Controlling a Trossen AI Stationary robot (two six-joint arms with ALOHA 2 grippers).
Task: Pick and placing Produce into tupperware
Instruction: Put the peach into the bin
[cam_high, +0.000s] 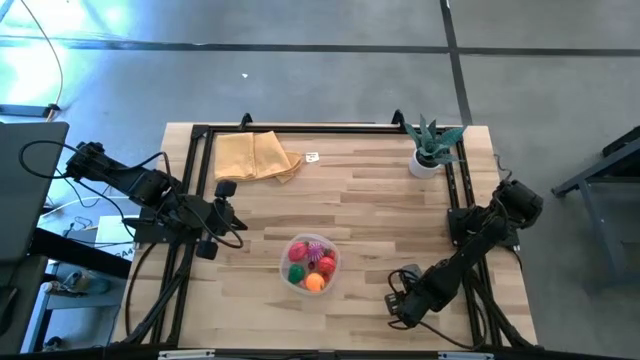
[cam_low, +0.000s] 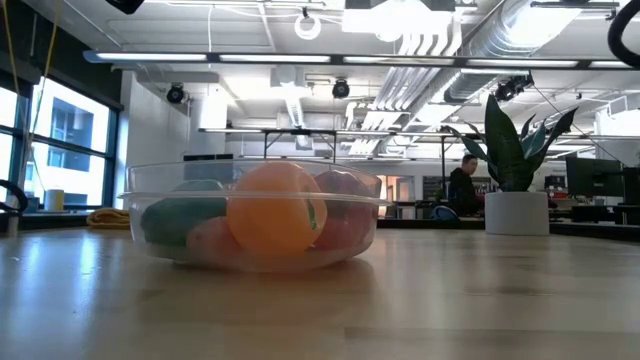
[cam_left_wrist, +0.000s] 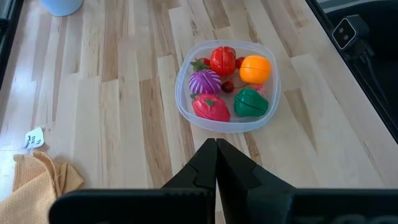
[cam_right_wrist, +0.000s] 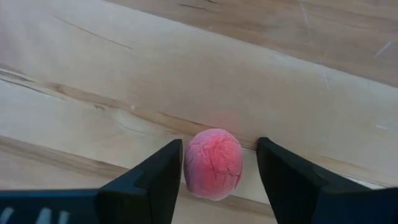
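Note:
The clear tupperware (cam_high: 285, 262) stands near the table's near-middle and holds several toy produce pieces: an orange one (cam_left_wrist: 255, 69), a red one (cam_left_wrist: 222, 60), a purple one (cam_left_wrist: 205, 81) and a green one (cam_left_wrist: 250, 102). My left gripper (cam_left_wrist: 216, 155) is shut and hovers left of the tupperware (cam_left_wrist: 180, 93), touching nothing. My right gripper (cam_right_wrist: 219, 143) is open, low over the table to the tupperware's right (cam_high: 393, 300). A small pink-red fruit (cam_right_wrist: 213, 163) lies on the wood between its fingers. My right gripper comes at the pink-red fruit from almost straight above, one finger on each side. One finger (cam_right_wrist: 171, 165) stands right against the fruit's side (cam_right_wrist: 188, 165); whether it touches, I cannot tell. The other finger (cam_right_wrist: 273, 168) is clearly apart. The fruit rests on the table.
A folded yellow-tan cloth (cam_high: 255, 156) lies near the far left corner, with a small white tag (cam_high: 312, 157) beside it. A spiky green plant in a white pot (cam_high: 430, 150) stands at the far right. Black frame rails (cam_high: 195, 180) run along the table's sides.

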